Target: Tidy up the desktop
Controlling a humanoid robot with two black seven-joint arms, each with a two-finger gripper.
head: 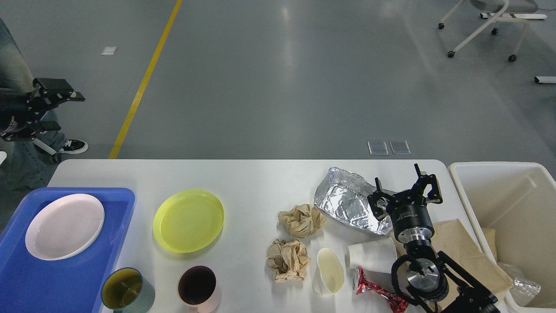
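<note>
The white desktop (pixel 256 182) holds a yellow plate (pixel 188 220), a green cup (pixel 127 290), a pink cup (pixel 198 289), two crumpled brown paper balls (pixel 301 219) (pixel 288 260), a crushed foil tray (pixel 347 201), two tipped white paper cups (pixel 329 270) (pixel 371 254), a red wrapper (pixel 377 292) and a flat brown paper bag (pixel 462 252). My right gripper (pixel 406 192) is open and empty, over the foil tray's right end. My left gripper (pixel 54 108) is open and empty, raised off the table's far left, over the floor.
A blue tray (pixel 26 278) at the left holds a pale pink plate (pixel 65 226). A beige bin (pixel 504 191) with some trash stands off the right edge. A person's legs (pixel 13 65) are at the far left, a chair (pixel 486 26) at the far right.
</note>
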